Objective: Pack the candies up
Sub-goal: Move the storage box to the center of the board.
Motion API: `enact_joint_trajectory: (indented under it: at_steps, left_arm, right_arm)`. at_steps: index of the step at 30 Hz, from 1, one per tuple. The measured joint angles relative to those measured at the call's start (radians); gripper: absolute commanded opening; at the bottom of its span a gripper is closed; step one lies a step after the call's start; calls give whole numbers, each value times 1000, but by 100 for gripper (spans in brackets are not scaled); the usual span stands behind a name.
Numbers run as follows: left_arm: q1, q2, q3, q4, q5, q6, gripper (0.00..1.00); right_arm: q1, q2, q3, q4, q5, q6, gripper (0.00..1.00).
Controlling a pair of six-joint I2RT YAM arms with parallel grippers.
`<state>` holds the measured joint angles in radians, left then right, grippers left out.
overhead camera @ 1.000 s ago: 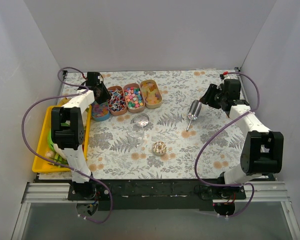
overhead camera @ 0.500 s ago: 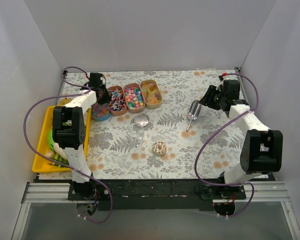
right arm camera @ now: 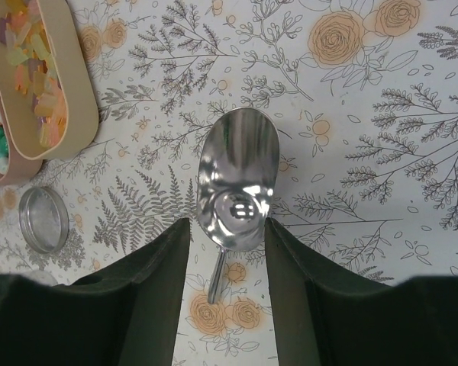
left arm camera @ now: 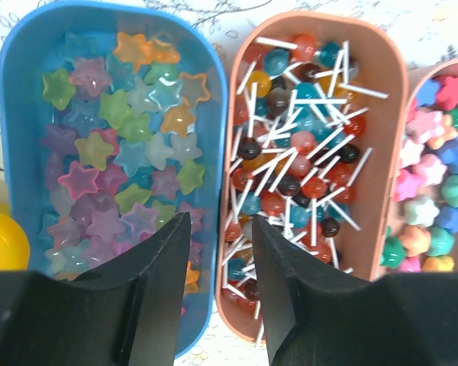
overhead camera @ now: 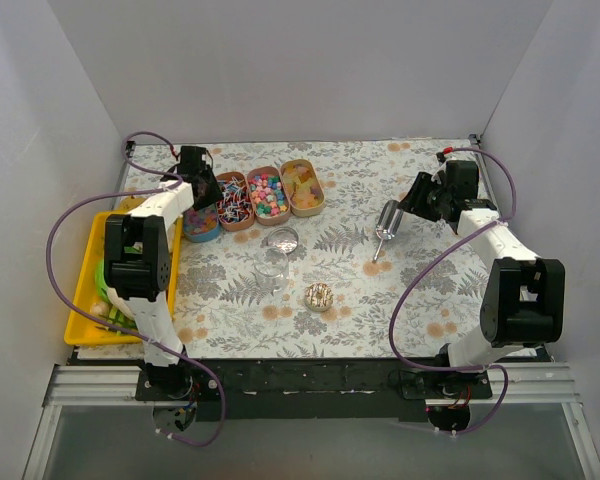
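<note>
A floral-print tabletop (overhead camera: 420, 290) fills the floor of the white-walled cell. At its left edge sits a yellow rectangular plastic tray (overhead camera: 80, 300) holding green items too small to make out. The 2 white-and-black arms reach from the near edge toward the far half of the table.

A row of 4 oval trays stands at the far left, side by side and holding all the candies. The blue oval tray (left arm camera: 8, 137) holds translucent pastel star candies (left arm camera: 114, 145). The salmon oval tray (left arm camera: 389, 175) touching it holds small ball lollipops on white sticks (left arm camera: 305, 145). The next salmon tray (overhead camera: 275, 222) holds bright flower-shaped sweets (left arm camera: 435, 152). The beige oval tray (right arm camera: 80, 99) holds yellow-orange gummies (right arm camera: 30, 69).

Near the table's middle stands a clear glass jar (overhead camera: 272, 268), with its round clear lid (right arm camera: 43, 219) lying just beyond it. A small gold foil cup (overhead camera: 319, 296) sits nearer the arms.

A shiny metal scoop (right arm camera: 237, 183) lies right of centre, bowl up, handle pointing toward the near edge.

The left gripper (left arm camera: 217, 225) hangs over the adjoining rims of the blue tray and the lollipop tray, its fingers a narrow gap apart with nothing between them. The right gripper (right arm camera: 225, 225) hangs over the scoop, its fingers part open and not closed on it.
</note>
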<state>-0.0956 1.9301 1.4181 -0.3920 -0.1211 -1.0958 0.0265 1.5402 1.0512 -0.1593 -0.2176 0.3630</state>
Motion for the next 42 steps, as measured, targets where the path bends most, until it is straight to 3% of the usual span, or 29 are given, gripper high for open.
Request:
enact_joint_trajectory:
  at_steps: [20, 29, 36, 42]
  left_arm:
    - [-16, 12, -30, 8, 2, 24, 0]
    - [-41, 13, -31, 12, -39, 60, 0]
    - [-92, 13, -39, 27, -90, 87, 0]
    - [-145, 13, -49, 55, -94, 90, 0]
  right_arm:
    - [12, 3, 0, -3, -7, -19, 50]
    - [161, 87, 111, -20, -19, -95, 46]
    - [301, 212, 236, 9, -56, -155, 36]
    - [379, 367, 363, 20, -73, -180, 39]
